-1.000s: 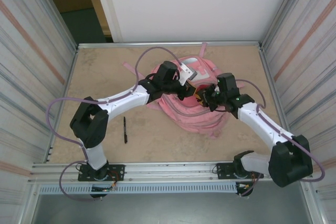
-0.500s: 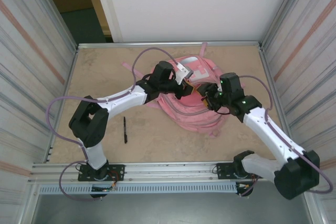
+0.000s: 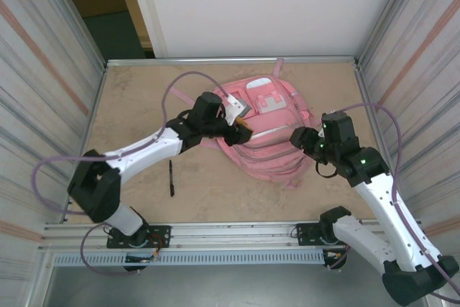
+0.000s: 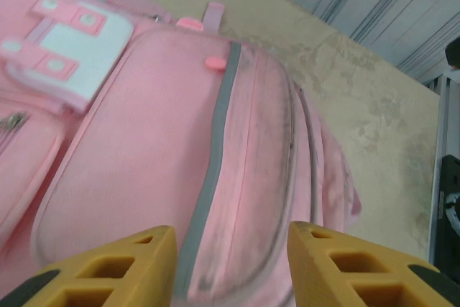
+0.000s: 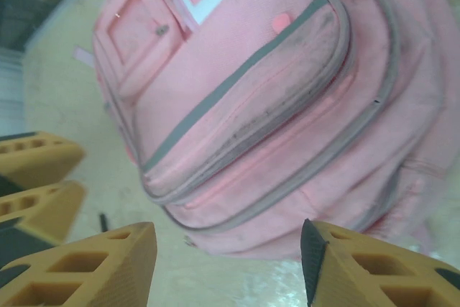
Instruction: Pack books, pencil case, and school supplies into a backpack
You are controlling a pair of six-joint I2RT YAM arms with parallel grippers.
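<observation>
Pink fabric takes up the middle of the overhead view. The large pink school backpack [image 3: 273,145] lies flat on the tan table [image 3: 144,98] with its zipped front pockets facing up. A white patch [image 3: 260,85] sits towards its far end, and pink straps [image 3: 277,67] trail off beyond. We see the left claw [image 3: 243,134] at the bag's left edge and the right claw [image 3: 298,138] at its right edge, so the bag lies between the two. A slim black pen [image 3: 172,177] lies on the table to the left of the left claw and nearer the arm bases, well apart from the bag.

From the left wrist, we find the left claw [image 4: 230,264] released, its orange fingers [image 4: 108,271] spread with nothing between them. The backpack [image 4: 144,163] lies just beyond the fingertips. It shows a rounded pocket crossed by a grey zip band [image 4: 212,156] with a small pink pull tab [image 4: 215,62], and dark smudges run along its seams. Further off, to the claw's left, is the white patch [image 4: 86,55], which carries pink squares.

From the right wrist, the right claw [image 5: 230,264] is likewise released, its fingers [image 5: 86,264] apart and empty. The backpack [image 5: 287,84] lies ahead of it, showing the same grey-banded pocket with grime along the zip seams. To this claw's left we see the left claw's orange fingers [image 5: 36,159] beside the bag.
</observation>
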